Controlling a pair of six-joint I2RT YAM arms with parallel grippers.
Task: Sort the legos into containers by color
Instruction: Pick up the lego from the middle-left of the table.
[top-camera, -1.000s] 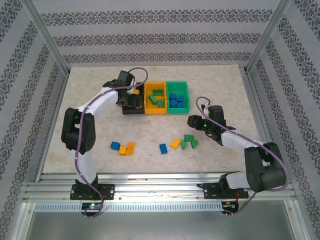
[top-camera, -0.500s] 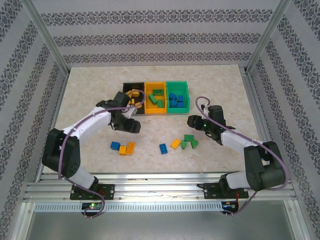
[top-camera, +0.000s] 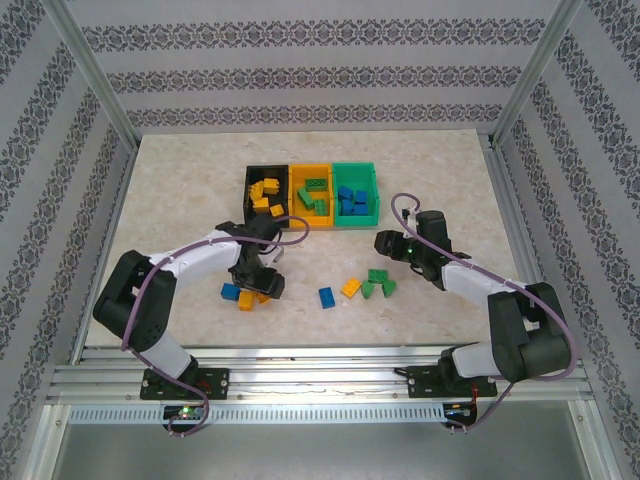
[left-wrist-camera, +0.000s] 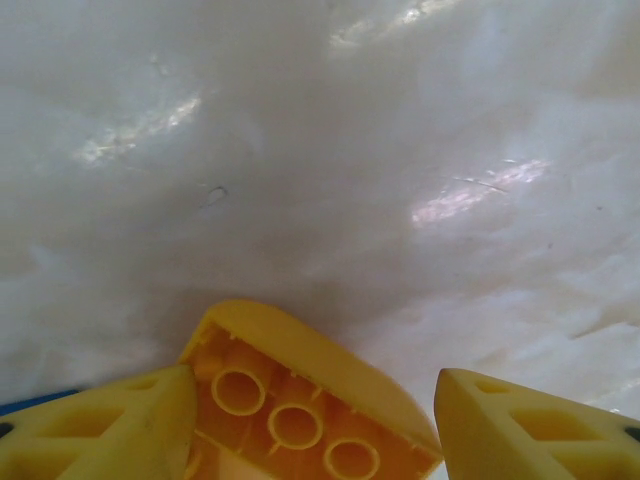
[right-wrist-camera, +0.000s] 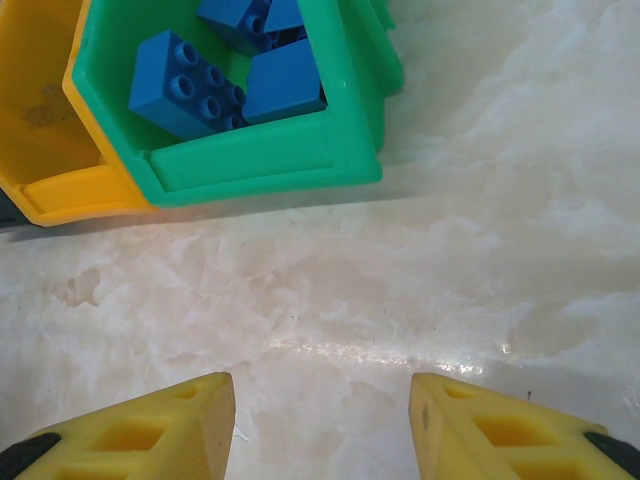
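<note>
Hovering low over the marbled table (top-camera: 180, 190), the left gripper (top-camera: 263, 284) has its jaws spread around a yellow brick (left-wrist-camera: 300, 400). The brick's hollow underside faces the wrist camera, with three round tubes showing. One finger (left-wrist-camera: 110, 430) seems to touch the brick's edge while the other stands apart, so there's no squeeze. Just beside it sits a small blue brick (top-camera: 231, 292).

Over on the other side, the right gripper (right-wrist-camera: 320, 400) hangs with its wedge-shaped yellow fingers (right-wrist-camera: 130, 430) wide apart, and between them is glossy veined stone. Ahead of it the green bin (right-wrist-camera: 260, 160), smooth plastic with a chamfered corner, holds studded blue bricks (right-wrist-camera: 185, 85). The orange bin (right-wrist-camera: 40, 140) joins it, and green pieces (top-camera: 314, 192) lie inside. The black bin (top-camera: 247, 195) ends the row, holding yellow pieces (top-camera: 266, 192).

Loose between the arms are a lone blue brick (top-camera: 327, 297), a yellow block (top-camera: 351, 287) and a green cluster (top-camera: 378, 283).
</note>
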